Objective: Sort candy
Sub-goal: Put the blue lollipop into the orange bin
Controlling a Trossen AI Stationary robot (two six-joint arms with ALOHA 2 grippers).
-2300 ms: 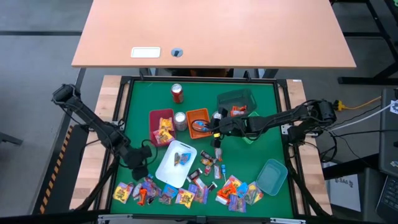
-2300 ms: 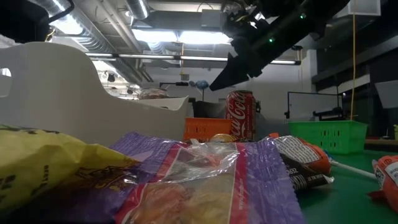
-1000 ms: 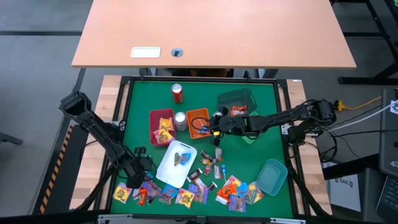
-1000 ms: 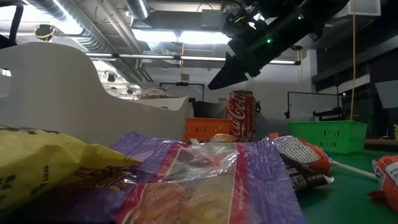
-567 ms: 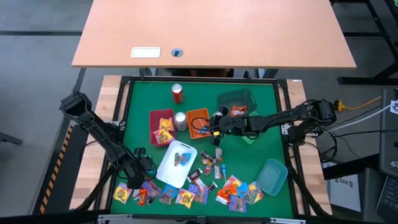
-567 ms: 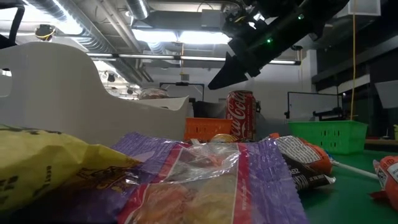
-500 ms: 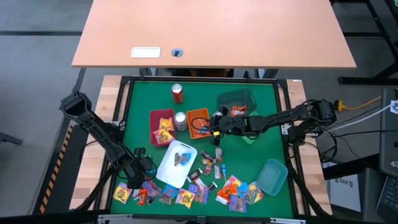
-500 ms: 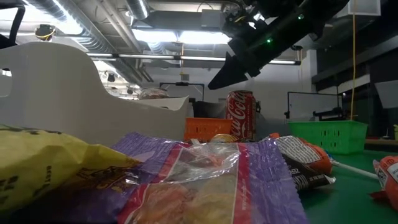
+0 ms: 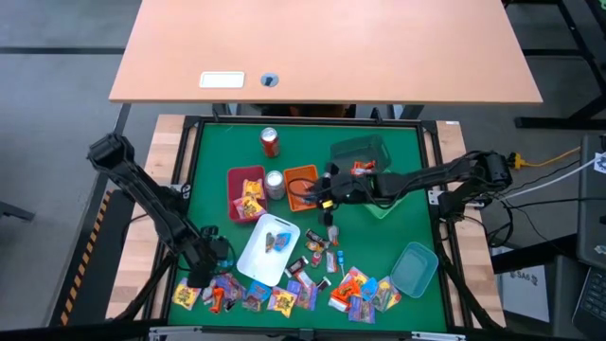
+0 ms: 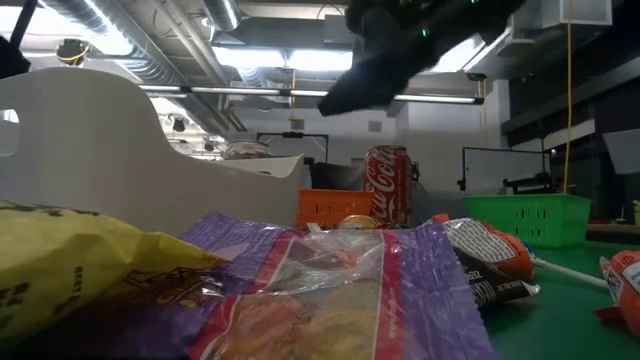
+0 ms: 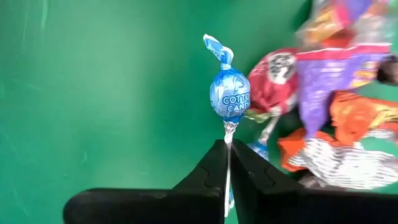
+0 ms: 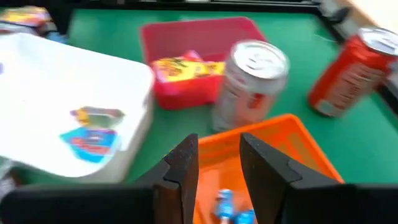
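I've got the left hand (image 11: 227,163) down near the front left corner of the green tabletop (image 9: 398,161), fingers pinched together on the thin stick of a blue lollipop (image 11: 229,96), its wrapper twisted at the top and the sweet clear of the green surface. Just beside it lies the loose candy (image 9: 284,294), a long scatter of yellow, purple, orange-red and blue wrappers running along the front edge, and from table height a purple wrapper (image 10: 330,290) and a yellow one (image 10: 70,255) fill the foreground. A little farther in sits the white tray (image 9: 268,249) with a blue and yellow piece (image 12: 90,134) in it. Toward the front right corner I see a teal tray (image 9: 414,268). Moving to mid-tabletop, the right hand (image 12: 217,155) hangs over the near rim of the orange tray (image 9: 301,185), its fingers standing apart with nothing between them, and a blue-wrapped piece (image 12: 230,208) lies in the tray below it. Next to that tray stands a silver can (image 12: 249,84), and on its other side is the red tray (image 9: 246,189) holding yellow packets (image 12: 186,65). A dark green basket (image 9: 360,153) sits farther back to the right, and nearest the far edge stands a red soda can (image 9: 270,141).
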